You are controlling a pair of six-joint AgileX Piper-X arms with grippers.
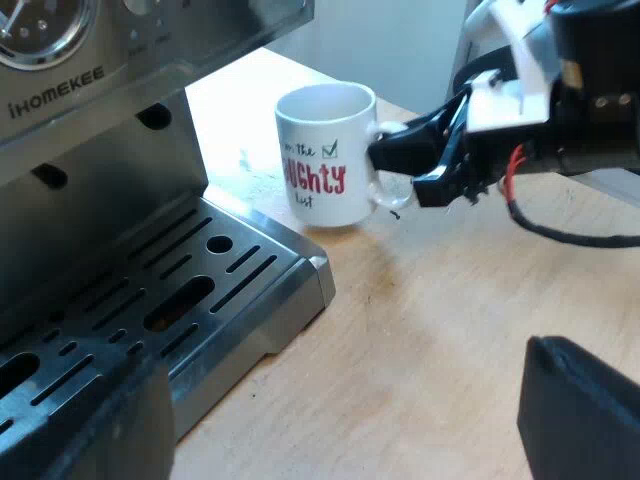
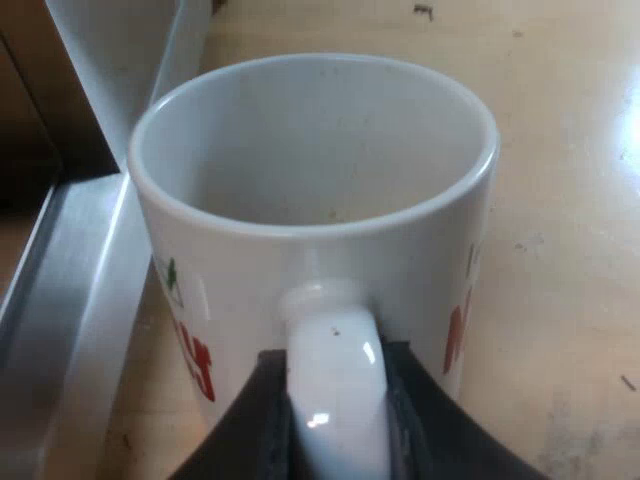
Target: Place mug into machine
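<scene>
Mug (image 1: 325,155) upright on the wooden table (image 1: 450,320), just beside the drip tray (image 1: 200,290) of the espresso machine (image 1: 90,130), not on it: the left wrist view gives you that. The right wrist view gives you the grip: right gripper (image 2: 335,425) clamped on the mug's handle (image 2: 330,340). Left gripper (image 1: 335,400) wide open, empty.

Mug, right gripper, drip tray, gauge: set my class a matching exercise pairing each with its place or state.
1 mug
2 right gripper
3 drip tray
4 gauge

a slotted metal, at the machine's base
b shut on the mug's handle
c standing on the wooden table, beside the tray
d on the machine's front, above the brand name

Pairs: 1c, 2b, 3a, 4d.
</scene>
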